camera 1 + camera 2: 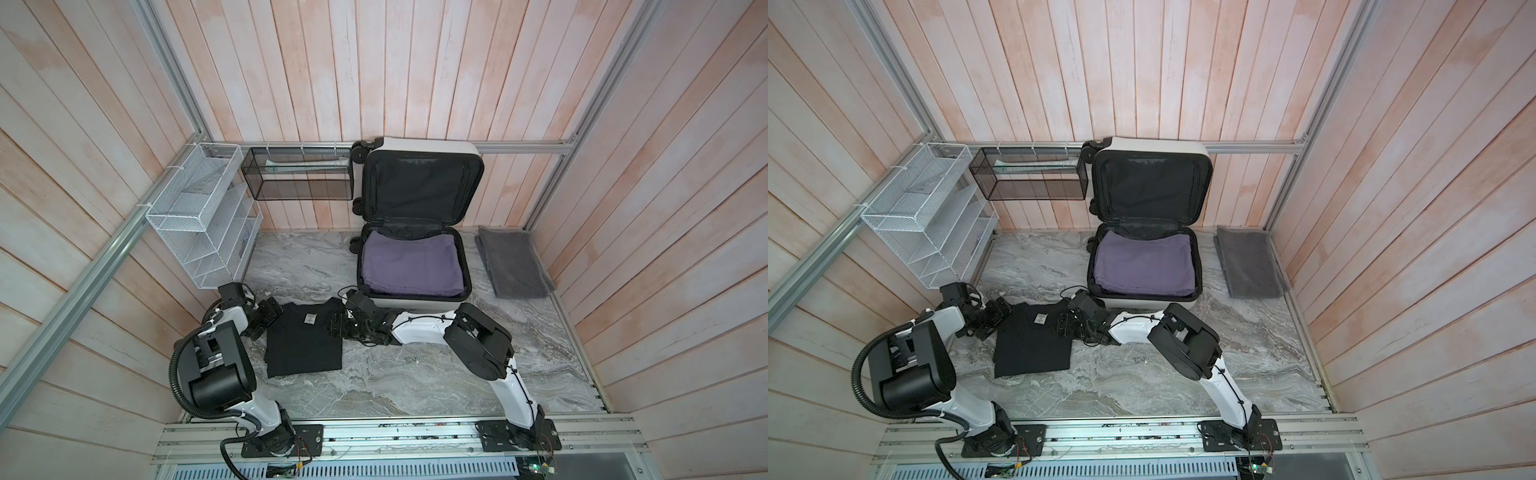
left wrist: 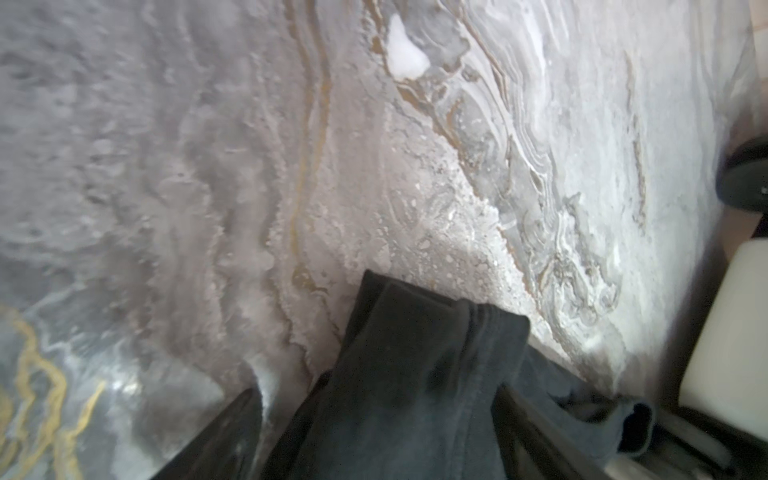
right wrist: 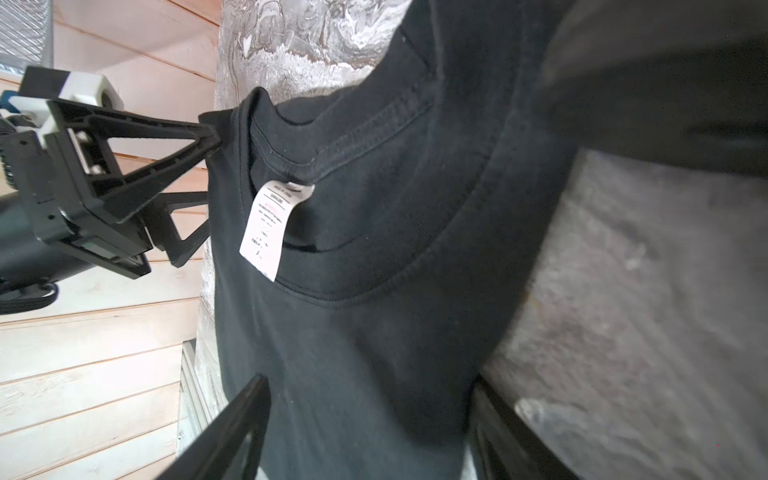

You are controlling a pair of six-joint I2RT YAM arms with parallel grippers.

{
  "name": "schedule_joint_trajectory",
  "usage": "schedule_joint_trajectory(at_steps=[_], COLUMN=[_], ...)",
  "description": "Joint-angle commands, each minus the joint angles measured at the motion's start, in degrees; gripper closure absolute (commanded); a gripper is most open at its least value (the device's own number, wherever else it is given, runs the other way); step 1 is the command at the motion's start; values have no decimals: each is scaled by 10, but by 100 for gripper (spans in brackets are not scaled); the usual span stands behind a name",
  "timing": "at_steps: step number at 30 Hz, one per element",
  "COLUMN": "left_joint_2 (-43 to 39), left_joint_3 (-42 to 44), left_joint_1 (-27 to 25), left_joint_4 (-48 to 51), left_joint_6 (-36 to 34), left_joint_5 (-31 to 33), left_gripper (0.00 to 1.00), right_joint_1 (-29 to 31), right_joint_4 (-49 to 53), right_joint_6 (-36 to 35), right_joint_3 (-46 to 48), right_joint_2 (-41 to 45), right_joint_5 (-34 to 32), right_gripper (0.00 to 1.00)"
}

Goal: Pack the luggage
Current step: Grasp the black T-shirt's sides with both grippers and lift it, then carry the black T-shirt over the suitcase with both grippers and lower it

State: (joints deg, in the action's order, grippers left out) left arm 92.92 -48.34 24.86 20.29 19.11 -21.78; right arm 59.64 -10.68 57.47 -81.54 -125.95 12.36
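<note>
In both top views the luggage point(image 1: 419, 304) point(image 1: 1150, 302) lies open at the back of the desk point(image 1: 415, 374). Its lid leans against the wall, and a folded purple cloth point(image 1: 411, 262) lies inside. Just in front lies a folded black T-shirt point(image 1: 301, 345) point(image 1: 1034, 349), with the left claw point(image 1: 271, 318) at its left edge and the right claw point(image 1: 335, 326) at its right.

The left wrist view shows the left claw point(image 2: 374, 415) spread apart, with the black T-shirt point(image 2: 415, 365) between its fingers.

The right wrist view shows the right claw point(image 3: 370, 432) spread wide astride the black T-shirt point(image 3: 374, 299), near its white label point(image 3: 270, 232).
</note>
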Motion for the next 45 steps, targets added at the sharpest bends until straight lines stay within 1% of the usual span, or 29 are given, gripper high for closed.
schedule_joint_trajectory(at_steps=[1, 2, 5, 7, 11, 14, 15, 18, 23, 29, 37, 41, 45], left_joint_2=[36, 36, 32, 33, 27, 11, 2, -30, -114, -204, -256, -263, -240], left_joint_3=[20, 19, 20, 20, 20, 21, 20, 17, 14, 8, -66, -113, -171], left_joint_1=[-1, -1, -1, -2, -3, -3, -3, -3, -3, -17, -79, -128, -195], left_joint_4=[46, 45, 44, 48, 54, 59, 63, 77, 93, 85, 80, 57, 30], left_joint_6=[-4, -3, -3, -3, -1, 2, 3, 4, 18, 73, 142, 190, 228], left_joint_5=[-20, -20, -19, -18, -23, -26, -27, -32, -60, -101, -103, -94, -68], left_gripper=[20, 24, 41, 52, 74, 98, 100, 100, 100, 100, 100, 100, 100], right_joint_1=[3, 3, 3, 3, 2, 2, 1, 1, 1, -1, -28, -60, -102], right_joint_4=[26, 26, 24, 20, 7, -15, -25, -31, 1, 45, 86, 100, 110], right_joint_6=[8, 8, 7, 5, -10, -37, -45, -66, -103, -134, -158, -167, -175], right_joint_3=[-7, -8, -8, -8, -14, -19, -19, -24, -46, -83, -102, -84, -49], right_joint_2=[-32, -34, -36, -37, -38, -34, -30, -16, 18, 53, 125, 176, 232], right_joint_5=[7, 8, 10, 13, 30, 60, 70, 88, 89, 87, 75, 66, 57], right_gripper=[27, 28, 36, 47, 72, 85, 90, 100, 100, 100, 100, 100, 100])
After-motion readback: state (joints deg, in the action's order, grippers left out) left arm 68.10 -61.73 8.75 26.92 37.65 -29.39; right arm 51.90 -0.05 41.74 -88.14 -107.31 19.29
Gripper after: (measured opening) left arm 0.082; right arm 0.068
